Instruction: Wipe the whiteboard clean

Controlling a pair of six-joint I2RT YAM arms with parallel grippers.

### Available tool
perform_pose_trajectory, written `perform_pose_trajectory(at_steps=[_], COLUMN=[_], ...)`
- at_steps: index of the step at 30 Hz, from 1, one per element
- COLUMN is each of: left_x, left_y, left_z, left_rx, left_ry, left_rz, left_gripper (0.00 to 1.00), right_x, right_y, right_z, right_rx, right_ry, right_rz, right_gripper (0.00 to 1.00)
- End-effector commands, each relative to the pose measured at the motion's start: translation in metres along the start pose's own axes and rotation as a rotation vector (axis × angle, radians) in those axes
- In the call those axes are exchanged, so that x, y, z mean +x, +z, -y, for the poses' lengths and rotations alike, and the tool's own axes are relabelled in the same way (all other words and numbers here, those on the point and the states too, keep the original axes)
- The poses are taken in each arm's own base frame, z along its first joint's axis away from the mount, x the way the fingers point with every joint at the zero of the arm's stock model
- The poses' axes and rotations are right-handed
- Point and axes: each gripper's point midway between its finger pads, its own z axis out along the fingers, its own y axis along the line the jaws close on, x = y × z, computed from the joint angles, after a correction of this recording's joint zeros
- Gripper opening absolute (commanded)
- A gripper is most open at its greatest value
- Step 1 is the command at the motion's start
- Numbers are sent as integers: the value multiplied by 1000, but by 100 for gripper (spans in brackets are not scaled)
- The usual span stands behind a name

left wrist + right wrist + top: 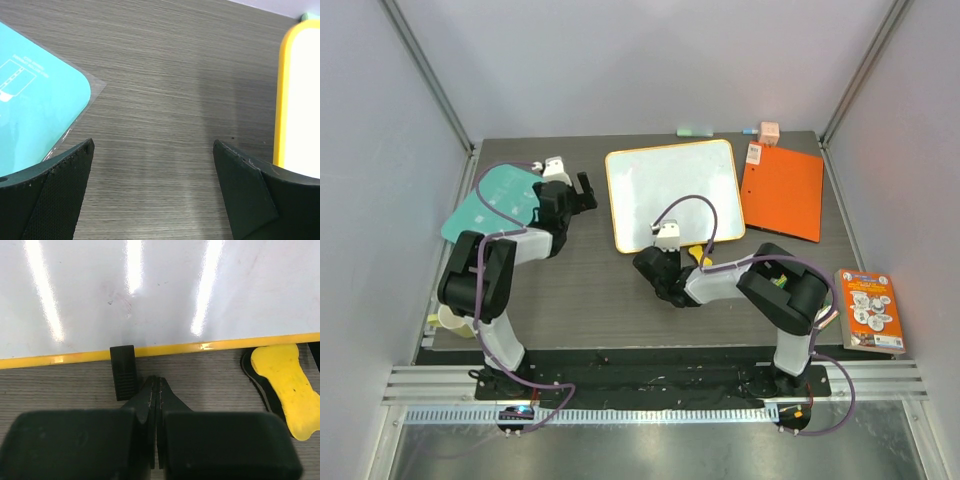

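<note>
Whiteboard (672,195) sits upper centre in the overhead frame, with faint smudges on it. Right end effector (156,382) is pressed together, empty, at its lower rim; left end effector (152,150) gapes over bare worktop (165,75). Best next, I'd say: grip the yellow eraser (285,390) at its waist, pad flat.

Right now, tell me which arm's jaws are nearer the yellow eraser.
Right. The right arm, jaws shut, sits beside the yellow eraser at the near edge of the whiteboard; the left arm, jaws open, is off its left side, beside the teal sheet.
</note>
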Motion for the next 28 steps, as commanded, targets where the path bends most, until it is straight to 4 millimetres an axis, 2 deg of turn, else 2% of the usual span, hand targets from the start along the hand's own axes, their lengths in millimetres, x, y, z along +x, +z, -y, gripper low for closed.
perform_pose_trajectory(at_steps=[1,3,4,5,6,7,9,10,11,12,13,14,15,16,17,18,19,20,21,22,23,24,25,26,28], left_x=[-39,-43,-53,-56,-58,-66,-61,-68,-67,-58,-54,-57,-55,-48,-49,-48,-43,-36,-48,-49,-45,-55,-55,-49,-52], left_y=[-7,-12,-16,-19,-21,-25,-28,-31,-33,-37,-41,-51,-58,-66,-82,-90,-100,-109,-124,-131,-139,-150,-155,-160,-166], left_z=[2,2,-1,-2,-3,4,11,22,26,27,31,36,36,32,31,29,26,21,25,25,22,26,25,20,22], left_rx=[-21,-27,-51,-60,-63,-35,0,35,44,47,58,68,59,39,51,55,56,55,84,93,95,126,125,113,130], left_ry=[37,33,15,5,6,7,29,34,41,61,77,111,128,138,137,131,130,134,116,117,128,139,147,165,194], left_rz=[99,117,143,149,141,149,106,100,84,37,19,24,14,-8,-6,-10,-27,-44,-13,-14,-40,-21,-30,-67,-81], left_gripper=[100,100,100,100,100,100,100,100,100,100,100,100,100,100,100,100,100,100,100,100,100,100,100,100,100], right_x=[-10,-12,-14,-25,-23,-29,-41,-43,-42,-56,-59,-60,-70,-75,-74,-77,-83,-76,-74,-75,-76,-79,-87,-93,-103], right_y=[0,-4,-6,-13,-16,-20,-33,-37,-41,-50,-54,-58,-64,-66,-67,-67,-62,-56,-50,-44,-34,-30,-30,-27,-27], right_z=[-16,-7,-3,-1,8,12,19,19,25,27,28,33,38,44,53,59,77,84,94,106,127,138,148,167,185], right_rx=[-55,-31,-17,-18,6,13,1,-16,-21,-40,-51,-44,-41,-26,-3,5,43,30,34,36,62,76,89,132,163], right_ry=[43,54,60,77,62,66,54,54,48,72,72,65,80,86,78,85,109,113,126,140,173,185,183,208,234], right_rz=[15,22,24,42,38,44,52,52,51,79,84,83,102,109,102,107,113,78,59,41,27,26,43,54,75], right_gripper=[1,1,1,1,1,1,6,24,33,43,60,66,72,77,85,92,98,100,100,100,100,100,100,100,100])
